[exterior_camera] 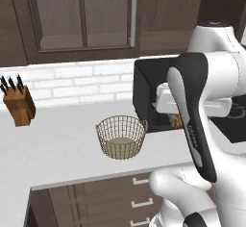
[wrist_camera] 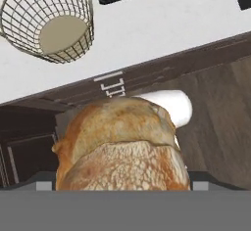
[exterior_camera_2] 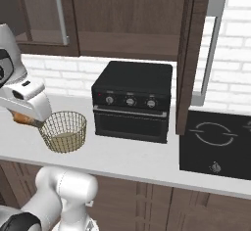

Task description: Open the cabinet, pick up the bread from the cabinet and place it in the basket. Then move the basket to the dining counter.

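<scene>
The cabinet (exterior_camera: 86, 14) hangs above the worktop (exterior_camera_2: 132, 159), over the black oven (exterior_camera_2: 132, 100). The basket (exterior_camera: 121, 137) sits empty near the worktop's front edge. The bread (wrist_camera: 120, 144) is clamped in the gripper (exterior_camera_2: 30, 121) in front of the worktop. Judged done: 1 pickup. Left: 2 steps, dropping it in and carrying the basket away.
</scene>
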Controlling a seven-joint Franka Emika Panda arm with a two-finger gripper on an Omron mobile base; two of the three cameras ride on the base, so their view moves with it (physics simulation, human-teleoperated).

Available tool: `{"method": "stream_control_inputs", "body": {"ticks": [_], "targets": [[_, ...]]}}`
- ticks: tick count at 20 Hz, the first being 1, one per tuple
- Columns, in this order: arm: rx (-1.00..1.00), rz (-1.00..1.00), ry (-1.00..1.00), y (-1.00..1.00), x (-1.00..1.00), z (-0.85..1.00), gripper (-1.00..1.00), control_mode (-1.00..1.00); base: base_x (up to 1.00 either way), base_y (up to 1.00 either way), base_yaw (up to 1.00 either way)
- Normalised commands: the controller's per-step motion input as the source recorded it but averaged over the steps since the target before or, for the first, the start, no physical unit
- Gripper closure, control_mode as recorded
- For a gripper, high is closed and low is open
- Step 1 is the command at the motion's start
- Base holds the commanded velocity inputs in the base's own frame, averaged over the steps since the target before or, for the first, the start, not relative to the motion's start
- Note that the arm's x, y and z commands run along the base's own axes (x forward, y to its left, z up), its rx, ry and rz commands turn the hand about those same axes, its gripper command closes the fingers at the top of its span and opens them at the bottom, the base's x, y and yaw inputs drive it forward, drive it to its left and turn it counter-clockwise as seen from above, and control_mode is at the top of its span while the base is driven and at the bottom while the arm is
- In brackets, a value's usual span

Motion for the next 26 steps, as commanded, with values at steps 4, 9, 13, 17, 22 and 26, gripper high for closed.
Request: {"method": "stream_control_inputs", "body": {"ticks": [4, 9, 13, 17, 22, 26], "targets": [[0.0, 0.1, 0.15, 0.31, 0.91, -0.3, 1.0, -1.0, 0.0, 0.0, 0.0], [0.0, 0.04, 0.2, 0.47, 0.74, -0.46, 1.0, -1.0, 0.0, 0.0, 0.0], [0.0, 0.01, 0.04, 0.17, 0.51, -0.81, 1.0, -1.0, 0.0, 0.0, 0.0], [0.0, 0.03, -0.05, 0.02, 0.36, -0.74, 1.0, -1.0, 0.0, 0.0, 0.0], [0.0, 0.02, -0.07, 0.02, 0.33, -0.35, 1.0, -1.0, 0.0, 0.0, 0.0], [0.0, 0.0, -0.02, 0.27, 0.5, -0.09, 1.0, -1.0, 0.0, 0.0, 0.0]]}}
